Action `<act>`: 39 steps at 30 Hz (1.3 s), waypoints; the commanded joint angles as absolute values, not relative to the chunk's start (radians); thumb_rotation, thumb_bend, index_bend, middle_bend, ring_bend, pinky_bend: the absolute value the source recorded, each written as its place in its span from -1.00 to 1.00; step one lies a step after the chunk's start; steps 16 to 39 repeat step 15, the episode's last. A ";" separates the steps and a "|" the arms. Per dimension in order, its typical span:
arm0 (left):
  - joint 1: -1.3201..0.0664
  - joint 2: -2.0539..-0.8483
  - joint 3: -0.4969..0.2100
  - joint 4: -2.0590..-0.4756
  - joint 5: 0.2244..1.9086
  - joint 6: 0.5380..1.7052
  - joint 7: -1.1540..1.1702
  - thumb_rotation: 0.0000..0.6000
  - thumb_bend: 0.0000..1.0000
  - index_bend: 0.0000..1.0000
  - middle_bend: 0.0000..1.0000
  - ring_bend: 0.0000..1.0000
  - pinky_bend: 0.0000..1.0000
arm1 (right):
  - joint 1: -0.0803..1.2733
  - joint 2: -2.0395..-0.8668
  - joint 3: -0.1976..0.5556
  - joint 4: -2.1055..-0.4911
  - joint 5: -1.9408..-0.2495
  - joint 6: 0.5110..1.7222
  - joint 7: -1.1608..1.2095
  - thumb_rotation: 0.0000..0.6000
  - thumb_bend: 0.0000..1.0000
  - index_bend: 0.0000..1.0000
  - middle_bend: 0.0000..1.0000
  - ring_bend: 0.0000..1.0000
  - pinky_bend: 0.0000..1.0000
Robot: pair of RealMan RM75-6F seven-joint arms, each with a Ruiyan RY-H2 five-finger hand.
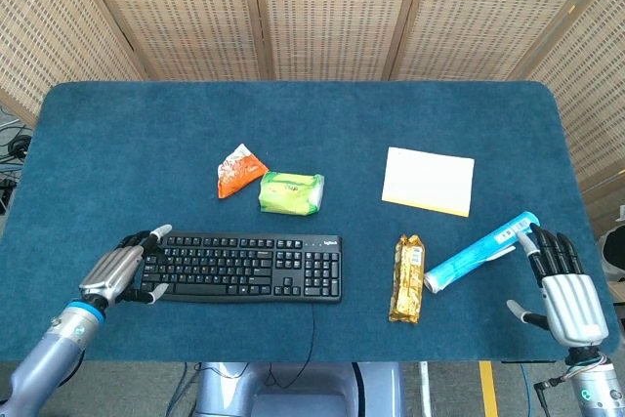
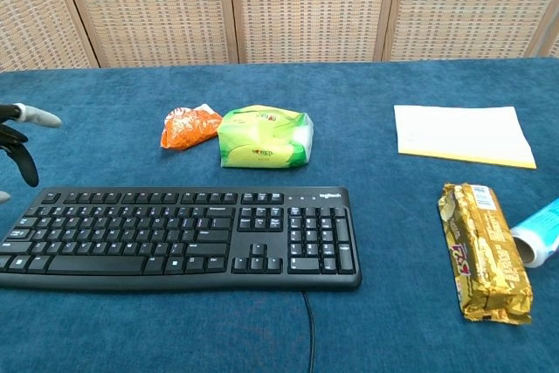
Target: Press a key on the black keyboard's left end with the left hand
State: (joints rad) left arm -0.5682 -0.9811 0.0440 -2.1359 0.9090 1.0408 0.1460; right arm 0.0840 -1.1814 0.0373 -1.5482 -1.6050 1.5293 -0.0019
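At the near-left part of the blue surface (image 1: 117,134), the black keyboard (image 1: 244,267) lies flat with its long side running left to right, cable trailing off the near edge. Left robot hand (image 1: 124,271) sits just off the keyboard's left end; fingers spread, holding nothing. In the head view the fingertips (image 1: 156,233) reach to about the top-left corner of the keyboard, and the thumb lies beside its left edge. In the chest view only the fingertips (image 2: 26,116) enter from the left border, and they show above and behind the key rows (raised clear of the keys, as far as I can judge).

Right robot hand (image 1: 562,290) is at the far right, near the edge, palm down, fingers extended and apart, nothing in it. Its fingertips lie just beside the end of the blue tube (image 1: 482,251); cannot tell if they touch.

Other items, none involved: orange packet (image 1: 236,170), green pouch (image 1: 290,192) beside it, white notepad with a yellow edge (image 1: 428,181), gold snack bar (image 1: 407,277).

Task status, judged from these frames alone:
- No key contact visible now; no finger is seen pressing down.
- Hand is correctly placed on the left-end side, so approach looks done.
- Whether a press has been made cannot be read from the keyboard itself.
- If not, what is left: lower one finger onto a key in the leftmost column, then lift.
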 commanded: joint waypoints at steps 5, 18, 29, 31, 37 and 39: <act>-0.275 -1.189 0.110 -1.841 1.348 1.463 0.193 1.00 -0.37 -1.00 -0.75 -1.00 -1.00 | 0.090 -1.191 0.035 -1.552 -1.610 1.520 -0.027 1.00 -1.00 -1.00 -1.00 -1.00 -1.00; -0.180 -1.400 0.089 -1.583 1.465 1.639 0.346 1.00 -0.51 -1.00 -0.94 -1.00 -1.00 | 0.091 -1.196 0.035 -1.551 -1.608 1.519 -0.038 1.00 -1.00 -1.00 -1.00 -1.00 -1.00; -0.180 -1.400 0.089 -1.583 1.465 1.639 0.346 1.00 -0.51 -1.00 -0.94 -1.00 -1.00 | 0.091 -1.196 0.035 -1.551 -1.608 1.519 -0.038 1.00 -1.00 -1.00 -1.00 -1.00 -1.00; -0.180 -1.400 0.089 -1.583 1.465 1.639 0.346 1.00 -0.51 -1.00 -0.94 -1.00 -1.00 | 0.091 -1.196 0.035 -1.551 -1.608 1.519 -0.038 1.00 -1.00 -1.00 -1.00 -1.00 -1.00; -0.180 -1.400 0.089 -1.583 1.465 1.639 0.346 1.00 -0.51 -1.00 -0.94 -1.00 -1.00 | 0.091 -1.196 0.035 -1.551 -1.608 1.519 -0.038 1.00 -1.00 -1.00 -1.00 -1.00 -1.00; -0.180 -1.400 0.089 -1.583 1.465 1.639 0.346 1.00 -0.51 -1.00 -0.94 -1.00 -1.00 | 0.091 -1.196 0.035 -1.551 -1.608 1.519 -0.038 1.00 -1.00 -1.00 -1.00 -1.00 -1.00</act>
